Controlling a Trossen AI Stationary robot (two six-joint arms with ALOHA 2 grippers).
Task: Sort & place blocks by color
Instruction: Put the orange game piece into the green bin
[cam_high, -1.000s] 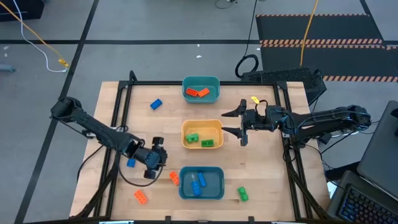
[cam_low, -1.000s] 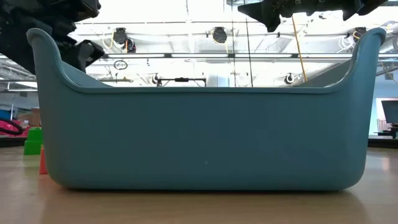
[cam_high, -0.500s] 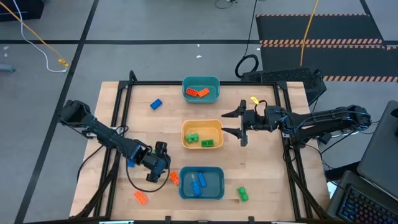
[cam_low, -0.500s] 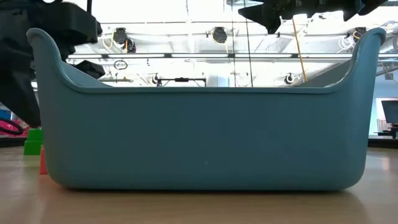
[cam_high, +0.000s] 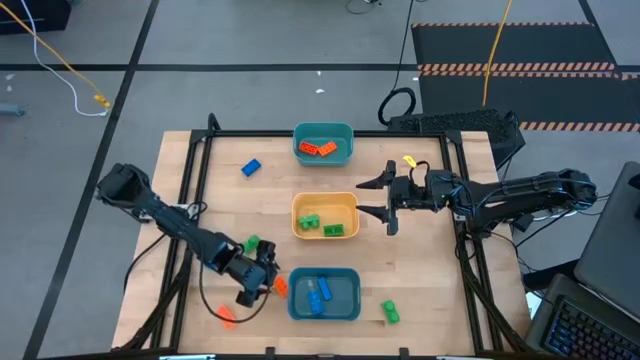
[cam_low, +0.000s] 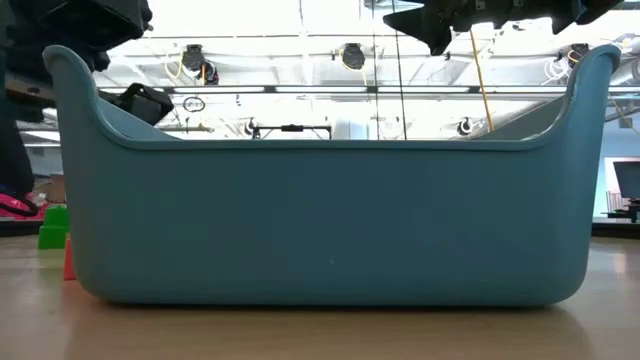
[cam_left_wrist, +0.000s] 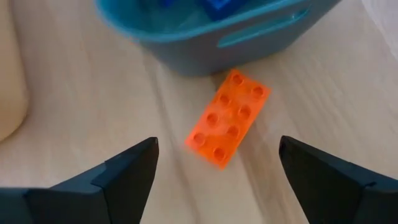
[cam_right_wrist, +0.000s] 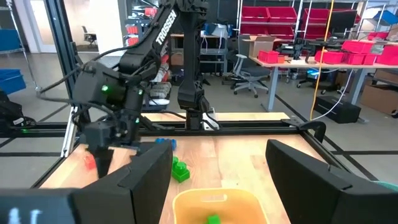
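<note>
Bins: teal (cam_high: 323, 145) w/ orange blocks (cam_high: 319, 149), yellow (cam_high: 325, 216) w/ green

"TROSSEN" in white on left arm (cam_right_wrist: 163, 32).

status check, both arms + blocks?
Left gripper open, poised over orange block beside the near teal bin. Right gripper open, idle beside yellow bin. Nothing blocking the block.

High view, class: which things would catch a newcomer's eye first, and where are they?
Three bins line the table's middle: a far teal bin with orange blocks, a yellow-orange bin with green ones, and a near teal bin with blue ones. The open left gripper hovers over an orange block beside that near bin.
</note>
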